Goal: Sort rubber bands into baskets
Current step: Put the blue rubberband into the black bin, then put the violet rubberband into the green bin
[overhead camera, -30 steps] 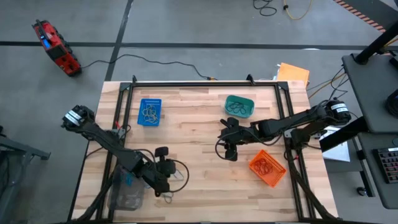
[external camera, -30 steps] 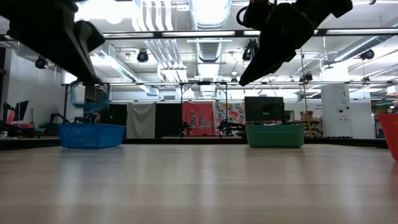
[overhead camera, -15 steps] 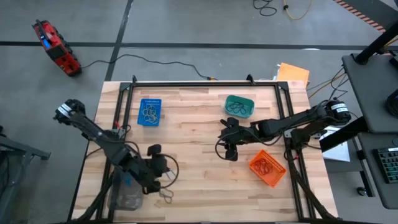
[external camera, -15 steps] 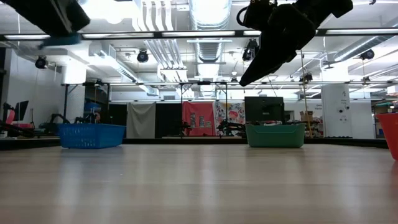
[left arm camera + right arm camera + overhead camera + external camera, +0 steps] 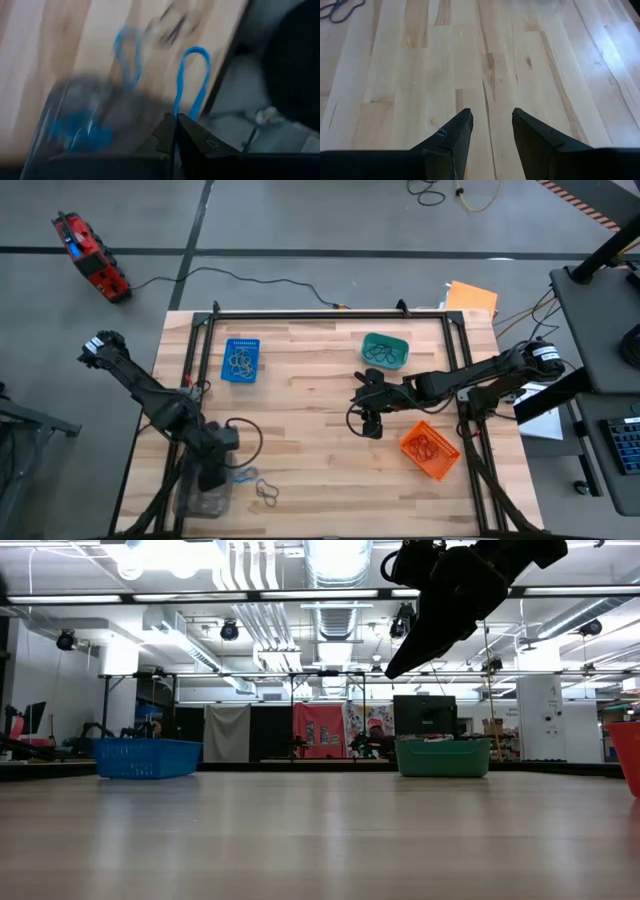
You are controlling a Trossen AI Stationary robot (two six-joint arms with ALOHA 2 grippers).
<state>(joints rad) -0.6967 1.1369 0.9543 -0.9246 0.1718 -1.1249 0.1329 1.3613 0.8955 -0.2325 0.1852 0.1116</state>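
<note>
We see the left hand (image 5: 215,475) at the near left corner of the desk (image 5: 320,380), over the clear bin (image 5: 200,498), fingers clamped together on a blue rubber band (image 5: 192,80) that loops out past the tips in the left wrist view. More blue bands (image 5: 82,132) sit blurred inside the clear bin below it. Two loose bands lie on the wood just beside that bin: a light blue one (image 5: 243,475) and a dark one (image 5: 265,492). Right hand (image 5: 366,423) hangs mid-desk above bare wood, fingers (image 5: 452,135) apart, nothing between them. Blue basket (image 5: 240,360) at far left holds tan bands; teal basket (image 5: 385,351) at far right holds dark ones; orange basket (image 5: 430,450) near the right edge, just beside the right arm, holds dark bands too. Low view shows only the right arm overhead, with the blue basket and teal basket at the desk's far edge. Off the desk: a red tool (image 5: 88,260) on the floor with a black cable (image 5: 260,280) running to the frame, and an orange sheet (image 5: 472,297) past the far right corner.
</note>
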